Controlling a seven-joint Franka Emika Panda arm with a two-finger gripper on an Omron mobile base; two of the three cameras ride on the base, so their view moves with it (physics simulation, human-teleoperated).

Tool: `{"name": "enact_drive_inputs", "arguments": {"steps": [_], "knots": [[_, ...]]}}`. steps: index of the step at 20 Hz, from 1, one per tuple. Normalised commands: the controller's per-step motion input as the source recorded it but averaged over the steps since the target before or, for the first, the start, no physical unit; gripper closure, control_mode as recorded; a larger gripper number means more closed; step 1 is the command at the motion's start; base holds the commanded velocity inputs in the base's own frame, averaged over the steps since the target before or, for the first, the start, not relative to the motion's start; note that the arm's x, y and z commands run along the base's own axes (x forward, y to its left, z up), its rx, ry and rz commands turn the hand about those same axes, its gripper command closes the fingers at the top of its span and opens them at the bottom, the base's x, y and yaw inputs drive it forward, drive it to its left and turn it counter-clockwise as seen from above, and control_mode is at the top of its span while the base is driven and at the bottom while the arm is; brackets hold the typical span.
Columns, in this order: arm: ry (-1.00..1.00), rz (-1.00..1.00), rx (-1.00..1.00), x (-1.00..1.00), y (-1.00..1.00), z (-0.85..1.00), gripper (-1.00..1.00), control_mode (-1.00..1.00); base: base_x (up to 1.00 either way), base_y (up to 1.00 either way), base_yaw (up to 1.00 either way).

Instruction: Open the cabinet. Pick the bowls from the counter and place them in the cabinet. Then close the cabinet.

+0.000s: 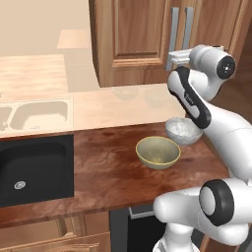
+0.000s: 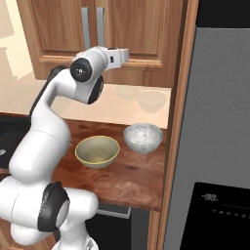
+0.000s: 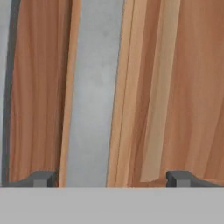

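Observation:
The cabinet (image 1: pixel 133 34) (image 2: pixel 58 29) has both doors shut. My gripper (image 3: pixel 111 179) (image 1: pixel 171 60) (image 2: pixel 125 53) is raised to the lower end of its grey bar handles (image 1: pixel 173 29) (image 2: pixel 100 27). It is open, and one handle (image 3: pixel 94 87) stands between the two dark fingertips (image 3: pixel 41 178) without touching either. On the counter (image 1: pixel 108 172) (image 2: pixel 132 180) below sit two bowls side by side: an olive-yellow bowl (image 1: pixel 157 151) (image 2: pixel 97 151) and a white-grey bowl (image 1: pixel 182 130) (image 2: pixel 142 137), which my arm partly hides in the left base view.
A black sink (image 1: pixel 32 170) is set into the counter at the left. Behind it a shiny pale wall reflects the counter and the sink. A tall grey fridge (image 2: pixel 215 122) stands close on the right, past a wooden side panel (image 2: pixel 178 122).

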Motion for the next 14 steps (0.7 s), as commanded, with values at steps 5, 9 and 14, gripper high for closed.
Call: {"name": "enact_drive_inputs", "arguments": {"steps": [5, 9, 14], "knots": [[0.0, 0.0, 0.0, 0.72, 0.0, -0.03, -1.0, -1.0, 0.0, 0.0, 0.0], [0.01, 0.01, 0.02, 0.58, -0.19, 0.0, -1.0, -1.0, 0.0, 0.0, 0.0], [0.0, 0.0, 0.0, 0.62, 0.01, -0.08, -1.0, -1.0, 0.0, 0.0, 0.0]]}}
